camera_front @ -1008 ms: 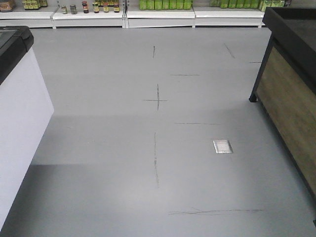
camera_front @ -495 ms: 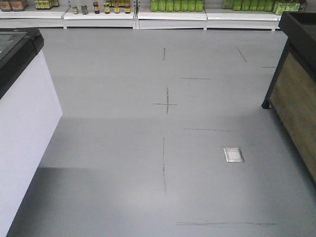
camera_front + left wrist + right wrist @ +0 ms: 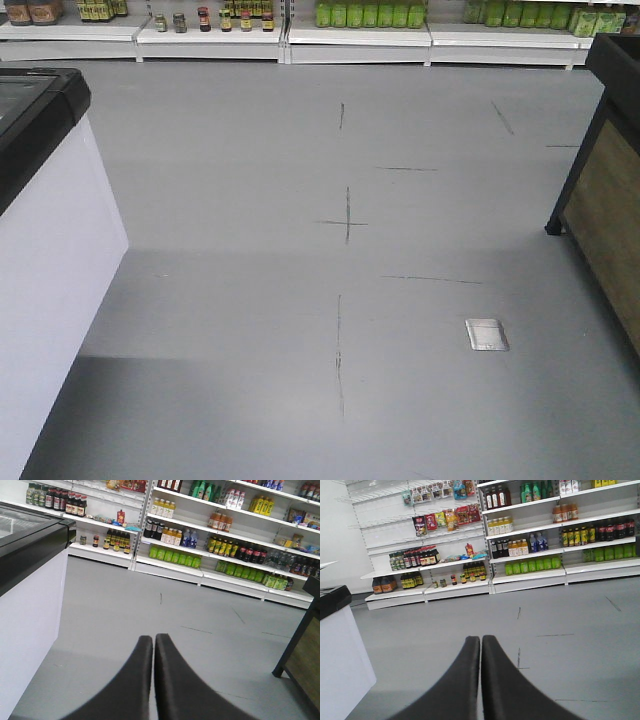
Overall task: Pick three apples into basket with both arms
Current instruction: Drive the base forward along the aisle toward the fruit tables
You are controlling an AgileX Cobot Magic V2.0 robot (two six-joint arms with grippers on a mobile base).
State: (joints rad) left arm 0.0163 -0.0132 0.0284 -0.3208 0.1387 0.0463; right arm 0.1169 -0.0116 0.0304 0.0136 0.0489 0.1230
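- Two sets of jaws, left gripper [image 3: 153, 639] and right gripper [image 3: 480, 640], are pressed together on nothing.
- Where apples and basket lie cannot be told.
- Left freezer chest [image 3: 50, 200] (contents unseen) and floor plate [image 3: 487, 334] are shifted rightward since earlier.

A grey floor [image 3: 230, 300] fills the view, crossed by thin dark scuff lines and a cross mark [image 3: 347, 221] at centre. A white chest freezer [image 3: 50, 260] with a black top stands near left. A wood-panelled, black-framed stand [image 3: 610, 195] sits right, with a metal floor plate [image 3: 487, 334] near it. Green bottles [image 3: 370, 14] and jars [image 3: 215, 19] line the far shelf [image 3: 300, 40].
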